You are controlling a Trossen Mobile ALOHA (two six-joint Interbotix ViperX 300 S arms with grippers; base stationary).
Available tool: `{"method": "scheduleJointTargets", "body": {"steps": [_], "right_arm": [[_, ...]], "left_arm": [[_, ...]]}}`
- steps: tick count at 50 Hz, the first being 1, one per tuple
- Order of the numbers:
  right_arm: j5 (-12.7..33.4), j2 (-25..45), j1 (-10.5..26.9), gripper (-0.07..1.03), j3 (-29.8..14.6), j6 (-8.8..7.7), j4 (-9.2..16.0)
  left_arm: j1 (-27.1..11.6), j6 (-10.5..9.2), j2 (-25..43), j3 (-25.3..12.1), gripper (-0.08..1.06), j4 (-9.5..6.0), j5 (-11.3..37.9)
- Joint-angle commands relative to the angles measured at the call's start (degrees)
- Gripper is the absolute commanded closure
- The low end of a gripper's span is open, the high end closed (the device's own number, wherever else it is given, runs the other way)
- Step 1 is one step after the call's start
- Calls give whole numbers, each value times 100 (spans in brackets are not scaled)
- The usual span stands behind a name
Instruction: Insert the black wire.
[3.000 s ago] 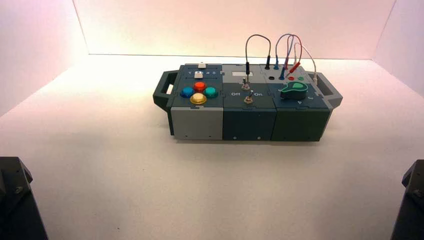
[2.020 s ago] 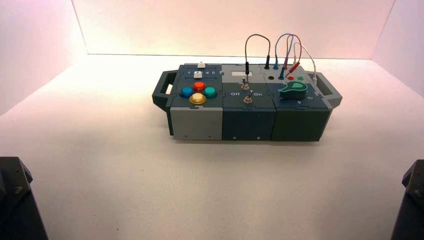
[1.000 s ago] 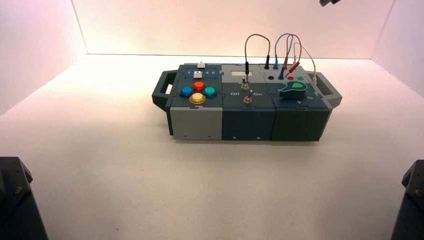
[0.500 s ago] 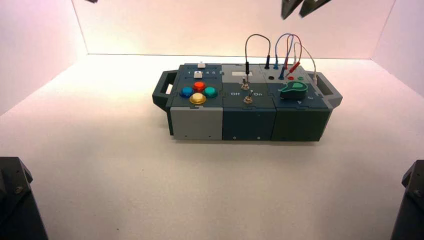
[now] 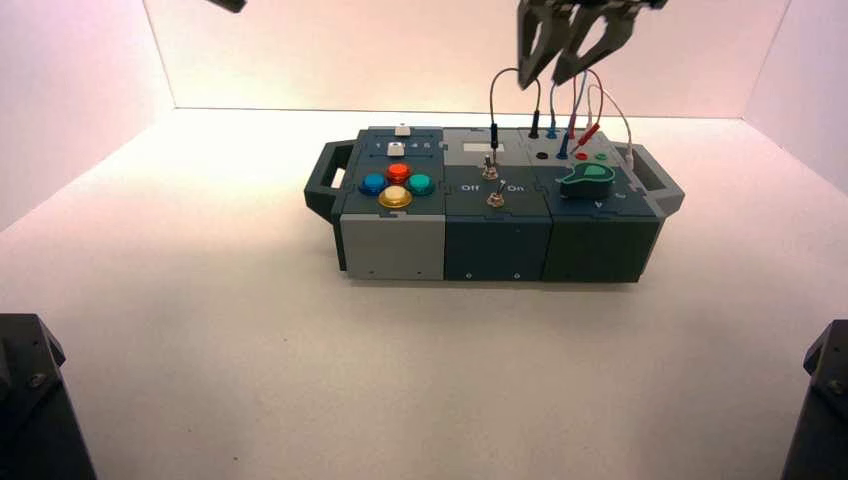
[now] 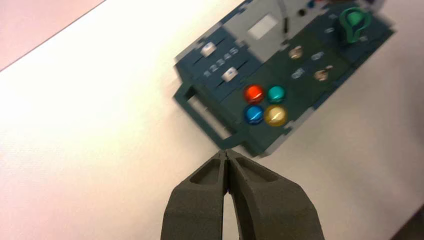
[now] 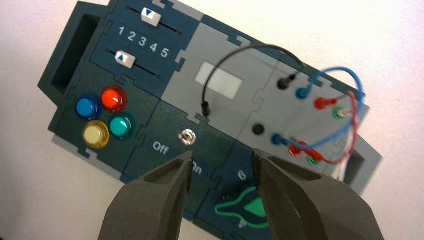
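The black wire [image 5: 514,71] loops above the back of the box [image 5: 495,240]. In the right wrist view, the black wire [image 7: 239,50] has one plug in a black socket [image 7: 284,83]. Its other plug [image 7: 205,108] hangs loose over the grey panel. A second black socket [image 7: 258,129] stands empty. My right gripper [image 5: 545,78] is open and empty, high above the wires; in its own view [image 7: 221,157] it hangs over the knob and the "On" lettering. My left gripper [image 6: 227,152] is shut and empty, high above the box's left handle; only its tip shows in the high view [image 5: 228,4].
Blue [image 7: 350,80] and red [image 7: 350,125] wires fill the sockets beside the black one. A toggle switch [image 7: 186,137], a green knob [image 5: 588,180], several coloured buttons [image 5: 398,185] and two sliders [image 7: 125,58] lie on the box. Arm bases [image 5: 30,400] stand at the near corners.
My right gripper has come down into the high view from the top and now hangs above the wires. My left gripper's tip has appeared at the top left. The box and wires have not moved.
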Motion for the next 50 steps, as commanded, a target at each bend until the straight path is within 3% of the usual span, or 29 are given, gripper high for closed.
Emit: {"method": "scheduleJointTargets", "body": {"steps": [1, 4, 9, 18, 23, 50], "right_arm": [[-185, 70, 79, 35, -220, 0, 26], [-237, 149, 97, 35, -246, 0, 26], [-272, 299, 97, 35, -308, 0, 26], [-281, 580, 97, 35, -483, 0, 35], [-272, 738, 97, 35, -598, 0, 26], [-211, 1512, 211, 37, -958, 0, 53]], "left_arm": [[-70, 123, -132, -97, 101, -264, -264], [-88, 290, -193, -26, 101, -457, -413], [-88, 765, -290, 70, 101, -896, -483], [-88, 1239, -229, 79, 101, -1441, -387], [-88, 1336, -141, 79, 101, -1538, -343], [-88, 1397, 88, 53, 101, -1538, -352]]}}
